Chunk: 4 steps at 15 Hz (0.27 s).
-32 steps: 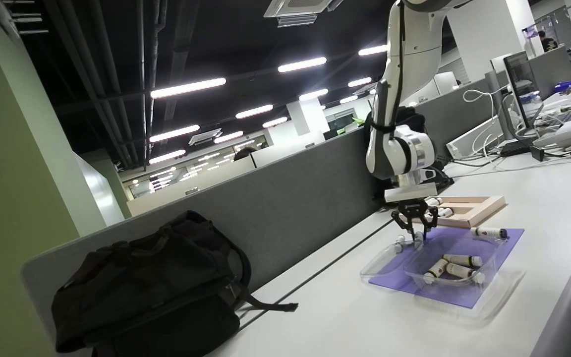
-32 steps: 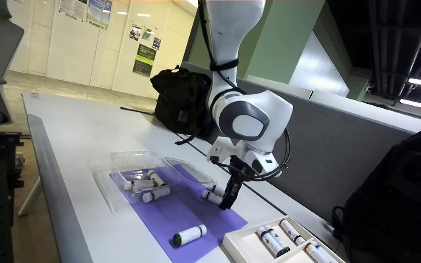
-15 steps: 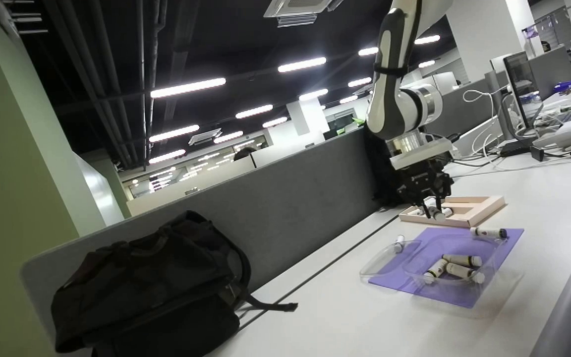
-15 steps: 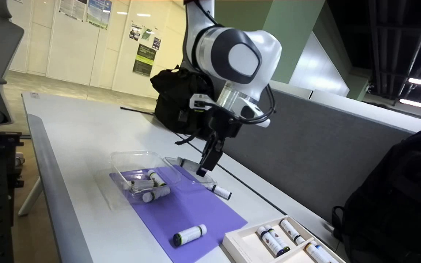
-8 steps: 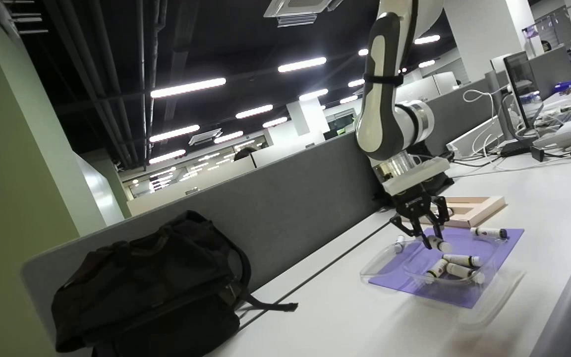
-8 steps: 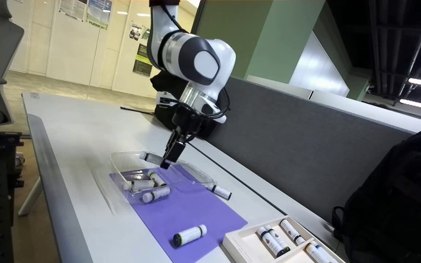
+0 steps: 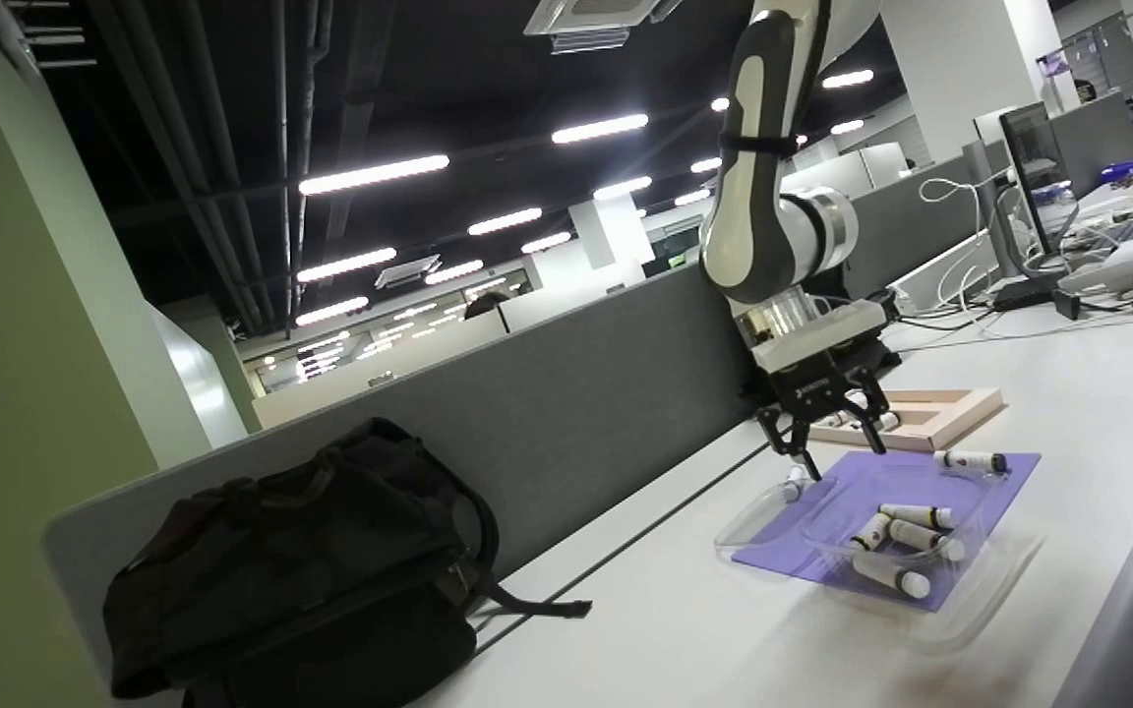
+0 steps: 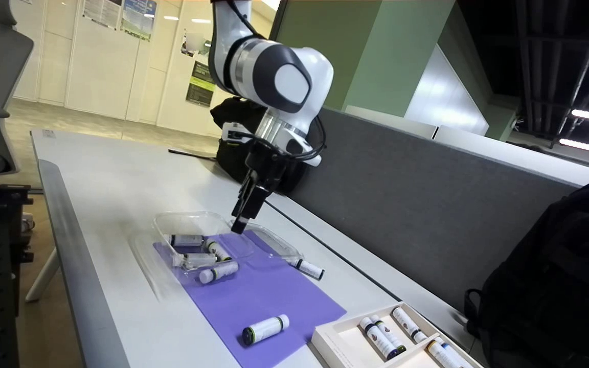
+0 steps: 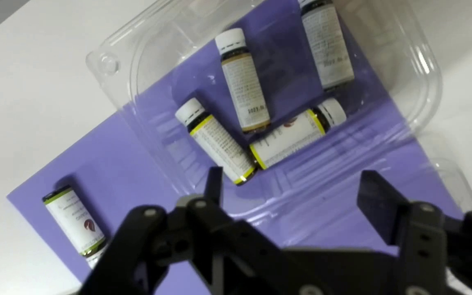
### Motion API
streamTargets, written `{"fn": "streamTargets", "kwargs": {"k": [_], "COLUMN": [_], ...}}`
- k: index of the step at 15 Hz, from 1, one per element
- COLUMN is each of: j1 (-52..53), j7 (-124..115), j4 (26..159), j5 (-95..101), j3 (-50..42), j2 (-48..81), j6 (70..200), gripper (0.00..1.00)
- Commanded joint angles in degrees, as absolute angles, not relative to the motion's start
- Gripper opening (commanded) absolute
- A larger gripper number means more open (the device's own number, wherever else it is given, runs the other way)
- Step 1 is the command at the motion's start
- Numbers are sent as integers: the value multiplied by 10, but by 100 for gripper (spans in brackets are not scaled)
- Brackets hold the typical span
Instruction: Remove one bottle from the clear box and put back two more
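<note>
A: White table (image 8: 115, 168) under everything, purple mat (image 8: 274, 296) on it, clear box (image 9: 424, 65) sitting partly on the mat, partly off. Looks like thin bendy plastic, probably light enough to skid if bumped.

B: what's the claw (image 9: 292, 176) doing?

A: Spread wide, nothing between the fingers (image 9: 214, 186). Hanging above the box, around its edge.

B: and what's in it?

A: Four bottles (image 9: 245, 86) lying on their sides. One loose bottle (image 9: 74, 221) out on the mat, plus another bottle (image 8: 310, 269) by the mat's edge.

B: grip tips for the next one?

A: I'd guess hard, smooth, maybe glass, so slippery and happy to roll. Firm but not crushing, square across the middle of the label (image 9: 221, 145). I'd skip the white cap (image 9: 189, 111), too little to hold.
</note>
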<state>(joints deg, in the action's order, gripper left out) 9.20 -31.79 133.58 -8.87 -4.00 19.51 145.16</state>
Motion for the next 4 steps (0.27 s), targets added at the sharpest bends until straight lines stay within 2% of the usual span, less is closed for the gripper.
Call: {"fn": "streamTargets", "kwargs": {"k": [1, 4], "j1": [77, 70], "j7": [-315, -308], "j4": [1337, 1338], "j5": [-93, -95], "j3": [-33, -33], "j2": [181, 171], "j6": [1451, 1449], "gripper": [100, 100]}}
